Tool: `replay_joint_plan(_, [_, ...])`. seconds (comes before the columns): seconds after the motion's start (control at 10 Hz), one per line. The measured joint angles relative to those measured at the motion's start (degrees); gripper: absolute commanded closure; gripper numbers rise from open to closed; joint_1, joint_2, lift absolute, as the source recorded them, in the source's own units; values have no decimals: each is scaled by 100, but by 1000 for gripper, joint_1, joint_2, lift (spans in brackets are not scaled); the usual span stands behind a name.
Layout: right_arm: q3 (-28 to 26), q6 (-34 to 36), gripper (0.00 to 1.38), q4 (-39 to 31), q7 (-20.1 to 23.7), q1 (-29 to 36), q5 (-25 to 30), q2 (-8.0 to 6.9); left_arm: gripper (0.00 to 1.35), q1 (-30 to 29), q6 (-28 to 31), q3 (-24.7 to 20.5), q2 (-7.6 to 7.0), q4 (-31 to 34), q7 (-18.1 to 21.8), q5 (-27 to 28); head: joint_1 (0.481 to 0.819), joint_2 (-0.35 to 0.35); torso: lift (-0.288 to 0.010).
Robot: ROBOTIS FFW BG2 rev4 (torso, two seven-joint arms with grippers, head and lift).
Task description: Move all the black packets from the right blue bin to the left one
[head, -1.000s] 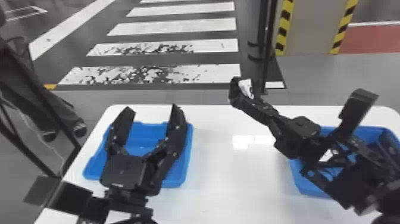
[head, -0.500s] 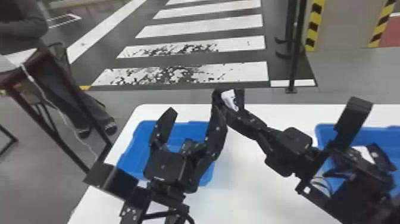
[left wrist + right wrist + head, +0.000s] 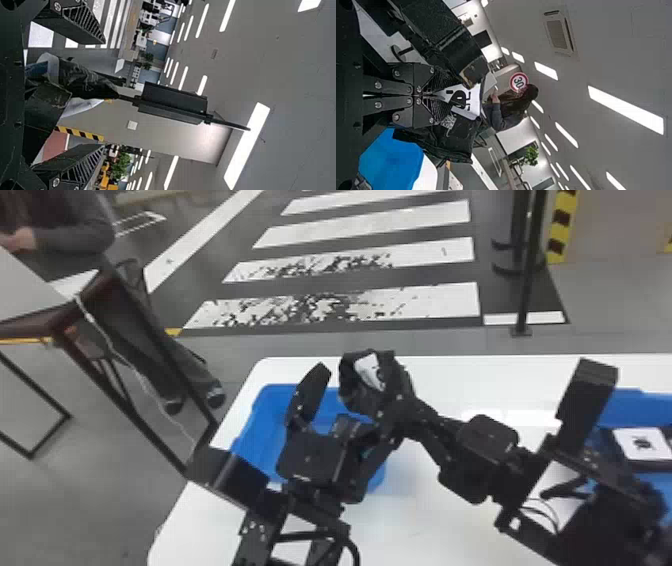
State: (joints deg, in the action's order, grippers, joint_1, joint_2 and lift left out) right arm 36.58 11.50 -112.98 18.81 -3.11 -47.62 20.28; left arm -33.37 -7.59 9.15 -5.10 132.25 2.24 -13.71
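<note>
One held packet (image 3: 369,372) moved leftward, two blue bins (image 3: 260,425)

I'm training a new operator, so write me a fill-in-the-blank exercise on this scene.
The right hand grips a ____ packet. The left hand is ____, not shut. The left bin and the right bin are both coloured ____. Both stand on a ____ table.

Missing words: black; open; blue; white.
</note>
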Motion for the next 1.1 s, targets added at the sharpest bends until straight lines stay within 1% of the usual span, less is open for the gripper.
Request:
replay_joint_plan(0.1, [107, -21, 1161, 14, 0, -47, -35, 14, 305, 12, -19, 6, 0, 0, 0, 0, 689, 350, -140])
replay_joint_plan(0.2, [148, -35, 1161, 39, 0, -66, -58, 19, 713, 17, -54, 4, 0, 0, -12, 7, 688, 350, -140])
replay_joint_plan(0.4, [158, -63, 1161, 84, 0, -92, -81, 20, 1110, -4, -54, 11, 0, 0, -104, -33, 689, 350, -140])
replay_joint_plan(0.5, [158, -103, 1161, 108, 0, -94, -95, 20, 1210, -8, 11, 30, -1, 1, -145, -44, 691, 350, -140])
replay_joint_plan(0.7, [158, -171, 1161, 148, -2, -112, -115, 21, 1211, -10, 189, 86, -22, 7, -190, -47, 695, 350, -140])
replay_joint_plan(0.9, [158, -208, 1159, 174, 0, -124, -118, 21, 1211, -9, 149, 101, -32, -2, -198, 24, 695, 346, -140])
replay_joint_plan(1.0, [158, -222, 943, 193, 1, -122, -132, 22, 1211, -9, 113, 102, -35, -3, -198, 52, 694, 345, -140])
replay_joint_plan(1.1, [158, -269, 389, 217, 0, -117, -157, 22, 1211, -10, 81, 105, -35, -2, -198, 85, 694, 344, -140])
